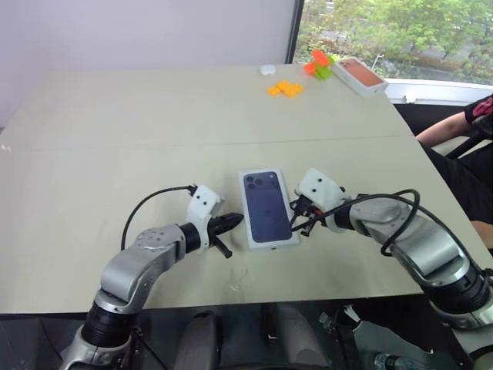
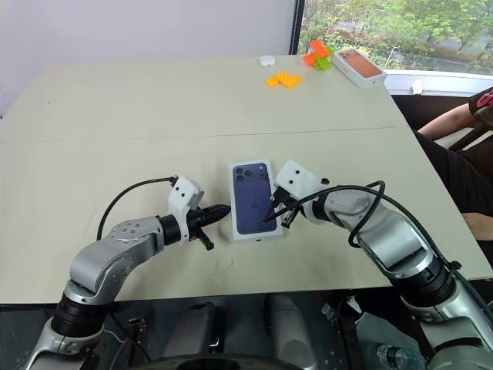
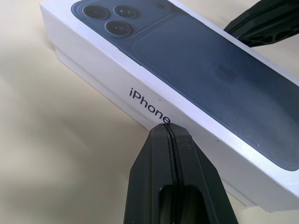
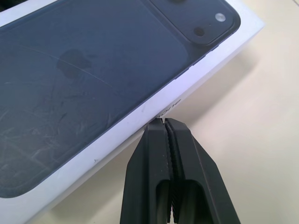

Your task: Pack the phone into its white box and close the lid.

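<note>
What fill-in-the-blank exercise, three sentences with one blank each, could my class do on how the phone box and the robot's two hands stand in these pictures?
1. The lid, printed with a dark blue phone picture, sits ____ the white box.
2. The fingers of the left hand are pressed ____, with nothing between them.
3. The right hand has its tip at the long ____ of the closed box.

Missing words: on; together; side
</note>
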Controlling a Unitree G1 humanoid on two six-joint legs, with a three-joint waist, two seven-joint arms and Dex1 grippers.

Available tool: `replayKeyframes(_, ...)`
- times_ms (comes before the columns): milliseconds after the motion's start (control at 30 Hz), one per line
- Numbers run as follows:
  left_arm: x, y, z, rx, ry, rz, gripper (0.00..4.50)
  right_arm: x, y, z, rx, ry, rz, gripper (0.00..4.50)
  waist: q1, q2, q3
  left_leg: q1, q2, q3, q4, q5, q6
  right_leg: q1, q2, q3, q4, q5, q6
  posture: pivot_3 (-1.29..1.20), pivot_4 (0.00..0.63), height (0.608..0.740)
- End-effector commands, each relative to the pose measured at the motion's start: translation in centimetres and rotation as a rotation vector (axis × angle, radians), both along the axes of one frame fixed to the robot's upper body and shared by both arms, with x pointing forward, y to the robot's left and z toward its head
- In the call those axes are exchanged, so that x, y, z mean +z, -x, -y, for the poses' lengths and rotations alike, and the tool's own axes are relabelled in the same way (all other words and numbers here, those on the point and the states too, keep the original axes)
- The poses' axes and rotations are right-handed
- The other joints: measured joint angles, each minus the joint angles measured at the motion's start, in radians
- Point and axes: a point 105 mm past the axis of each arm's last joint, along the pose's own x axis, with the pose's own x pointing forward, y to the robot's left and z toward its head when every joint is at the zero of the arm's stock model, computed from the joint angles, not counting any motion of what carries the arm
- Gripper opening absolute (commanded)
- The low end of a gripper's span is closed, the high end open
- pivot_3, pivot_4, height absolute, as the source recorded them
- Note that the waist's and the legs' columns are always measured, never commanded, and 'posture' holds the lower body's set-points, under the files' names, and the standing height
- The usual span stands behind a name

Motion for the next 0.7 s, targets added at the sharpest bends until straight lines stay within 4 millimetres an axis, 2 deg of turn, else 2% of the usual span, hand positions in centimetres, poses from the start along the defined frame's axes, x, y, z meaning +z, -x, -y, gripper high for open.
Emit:
replayKeyframes(33,1.6,0.4,1.4,-0.061,0.036,0.059,0.00,0.7,0.4,-1.0,0.044,-0.021,0.028,0.09,0.000,0.000,0.000,0.000,0.000,0.000,0.000,0.000,0.000,0.000,0.000,0.000,0.000,0.000,0.000,0.00,0.150,0.740)
replayKeyframes(300,1.4,0.3,1.0,-0.045,0.034,0.046,0.00,0.9,0.4,-0.7,0.045,-0.013,0.039,0.09,0.000,0.000,0.000,0.000,0.000,0.000,0.000,0.000,0.000,0.000,0.000,0.000,0.000,0.000,0.000,0.00,0.150,0.740)
replayKeyframes(467,2.8,0.3,-1.1,-0.024,0.105,0.043,0.00,2.0,0.2,1.3,0.040,0.020,0.069,0.09,0.000,0.000,0.000,0.000,0.000,0.000,0.000,0.000,0.000,0.000,0.000,0.000,0.000,0.000,0.000,0.00,0.150,0.740)
replayKeyframes(567,4.6,-1.8,-2.5,0.075,0.172,0.080,0.00,3.1,0.9,2.1,0.095,0.005,0.097,0.09,0.003,0.000,0.000,0.000,0.000,0.000,0.000,0.000,0.000,0.000,0.000,0.000,0.000,0.000,0.000,0.00,0.150,0.740)
replayKeyframes(700,6.0,-4.6,-1.5,0.115,0.120,0.157,0.00,3.3,2.3,1.5,0.172,-0.073,0.056,0.09,0.005,-0.001,0.000,0.002,-0.001,0.000,0.002,0.000,0.000,0.004,0.000,-0.002,0.000,0.000,0.000,0.00,0.150,0.740)
